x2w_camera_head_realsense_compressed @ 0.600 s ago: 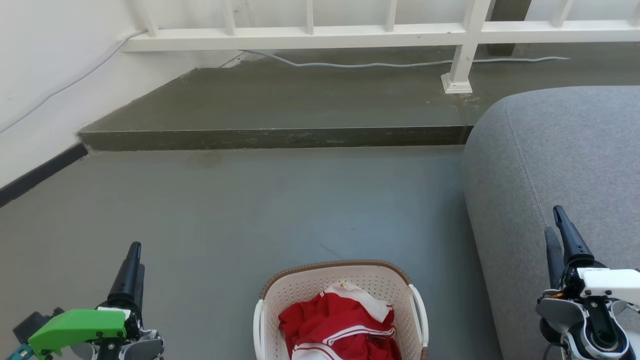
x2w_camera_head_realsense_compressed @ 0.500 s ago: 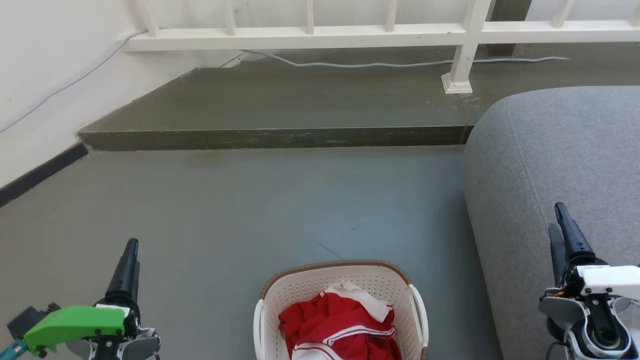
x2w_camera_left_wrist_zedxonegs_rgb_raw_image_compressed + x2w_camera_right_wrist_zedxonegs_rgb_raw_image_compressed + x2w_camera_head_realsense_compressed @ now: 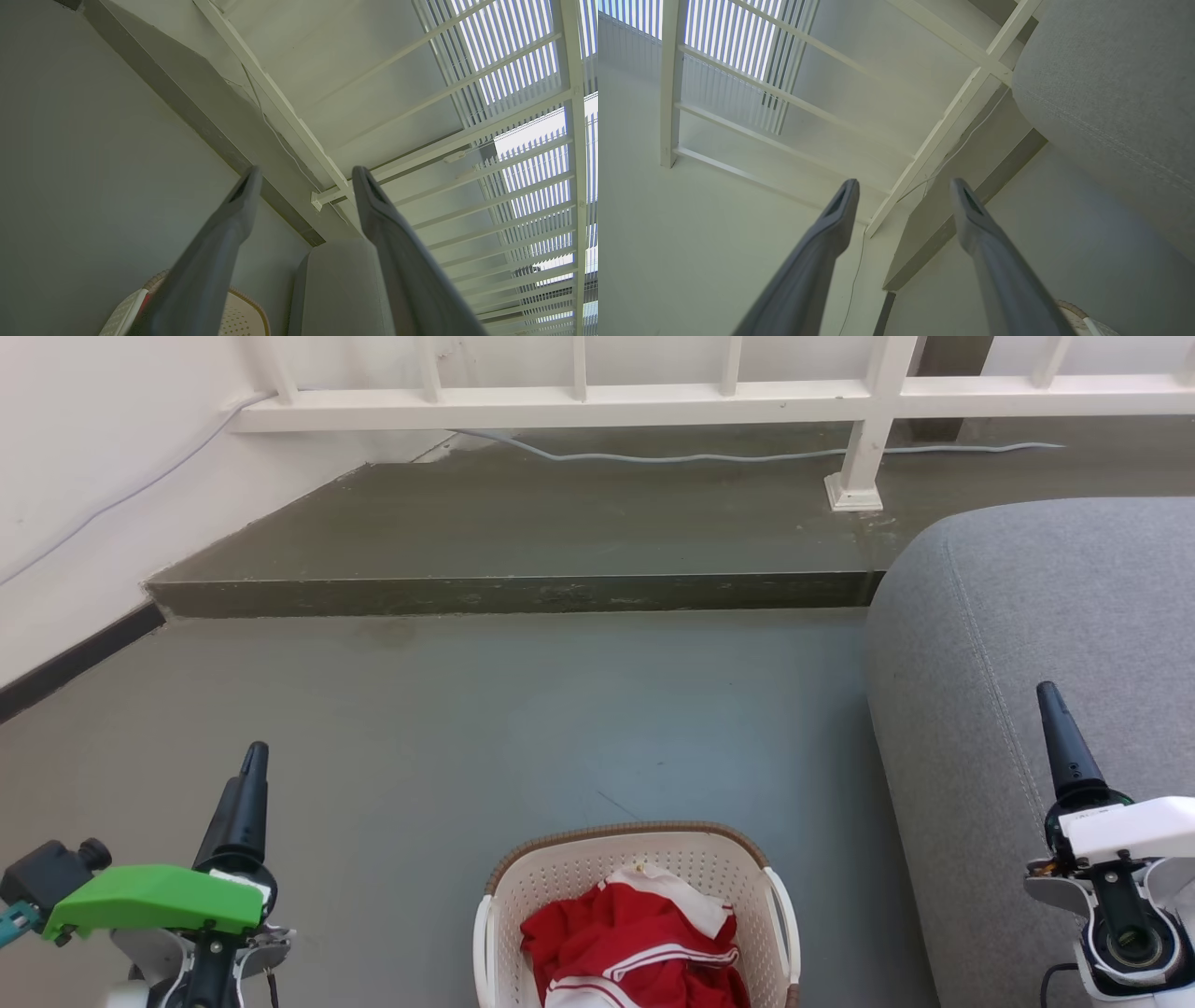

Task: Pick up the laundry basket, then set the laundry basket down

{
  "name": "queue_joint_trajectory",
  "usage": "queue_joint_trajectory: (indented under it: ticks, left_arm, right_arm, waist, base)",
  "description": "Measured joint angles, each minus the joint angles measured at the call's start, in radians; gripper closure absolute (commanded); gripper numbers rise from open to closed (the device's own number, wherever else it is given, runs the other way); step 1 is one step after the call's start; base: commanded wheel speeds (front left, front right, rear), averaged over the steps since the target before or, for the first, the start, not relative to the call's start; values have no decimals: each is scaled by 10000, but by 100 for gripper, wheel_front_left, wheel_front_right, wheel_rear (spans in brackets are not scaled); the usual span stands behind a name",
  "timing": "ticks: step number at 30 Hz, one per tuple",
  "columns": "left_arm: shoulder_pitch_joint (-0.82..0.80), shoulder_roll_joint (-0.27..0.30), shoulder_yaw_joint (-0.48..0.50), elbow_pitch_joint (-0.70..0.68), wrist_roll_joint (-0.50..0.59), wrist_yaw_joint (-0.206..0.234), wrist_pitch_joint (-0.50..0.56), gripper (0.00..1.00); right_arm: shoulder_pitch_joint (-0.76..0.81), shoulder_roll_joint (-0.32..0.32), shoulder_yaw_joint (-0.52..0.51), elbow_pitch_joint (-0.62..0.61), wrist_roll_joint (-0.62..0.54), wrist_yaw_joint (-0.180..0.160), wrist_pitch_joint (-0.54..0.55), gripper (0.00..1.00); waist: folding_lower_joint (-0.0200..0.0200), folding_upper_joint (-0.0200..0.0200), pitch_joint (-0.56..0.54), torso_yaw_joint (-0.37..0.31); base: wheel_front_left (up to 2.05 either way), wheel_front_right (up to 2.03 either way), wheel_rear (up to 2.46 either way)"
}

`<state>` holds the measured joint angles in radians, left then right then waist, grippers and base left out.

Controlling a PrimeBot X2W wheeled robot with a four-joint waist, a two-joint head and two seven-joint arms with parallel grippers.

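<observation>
1 laundry basket sits on the floor nearest the robot, with red clothing inside and 2 white handles. The left gripper and right gripper flank it well apart, both spread and empty. Swinging inward, the right arm could snag the 1 grey sofa. Mismatched grips could tip the basket. Beyond lie 1 step and 1 railing.
</observation>
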<state>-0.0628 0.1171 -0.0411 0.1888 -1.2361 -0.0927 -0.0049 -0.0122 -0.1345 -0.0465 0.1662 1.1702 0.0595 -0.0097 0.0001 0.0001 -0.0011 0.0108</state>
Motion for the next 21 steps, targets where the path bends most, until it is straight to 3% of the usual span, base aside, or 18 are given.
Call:
queue_joint_trajectory:
  ticks: [21]
  left_arm:
    - [-202,819,-1685,-819,4059,665,-594,0]
  right_arm:
    - [263,-602,1352,-652,-3638,-579,-560,0]
  waist:
    - [0,0,-41,-40]
  base:
    - [0,0,0]
